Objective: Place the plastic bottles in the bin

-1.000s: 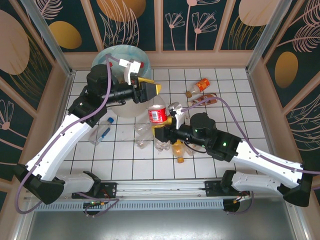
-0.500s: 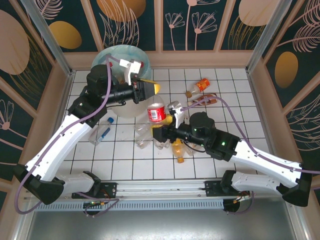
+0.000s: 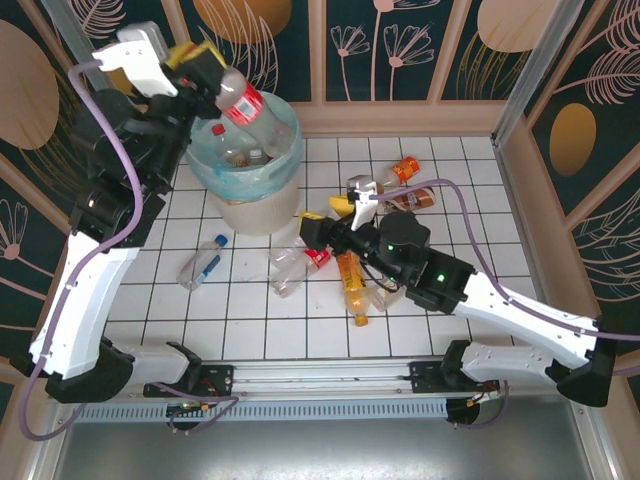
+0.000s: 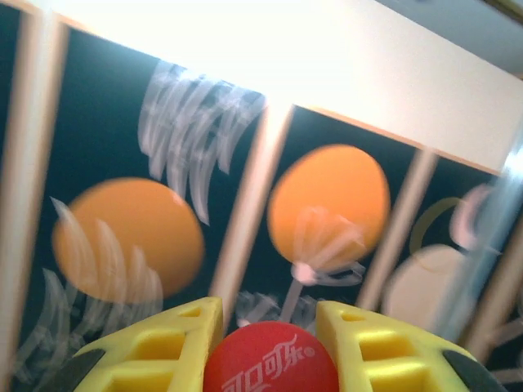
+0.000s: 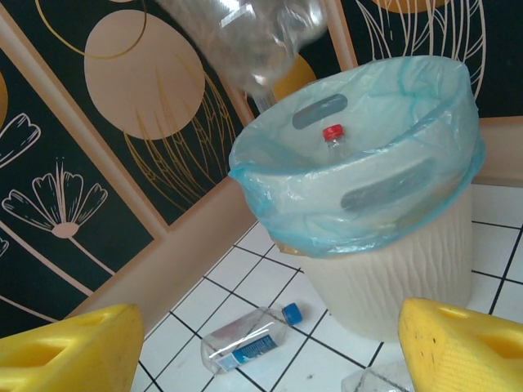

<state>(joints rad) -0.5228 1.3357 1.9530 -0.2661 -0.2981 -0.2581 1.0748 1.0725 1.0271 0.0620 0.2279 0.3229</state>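
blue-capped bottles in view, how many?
1: blue-capped bottle lying on the tiles at the base of the bin. More may hide in the bin or under the right arm.

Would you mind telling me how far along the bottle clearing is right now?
Done: a red-capped bottle and a white-capped bottle sit in the bin. In hand: the left gripper holds a red-labelled bottle over the bin, unreleased; the right gripper is open, empty. Left: several bottles on the tiles, including a blue-capped bottle and an orange bottle.
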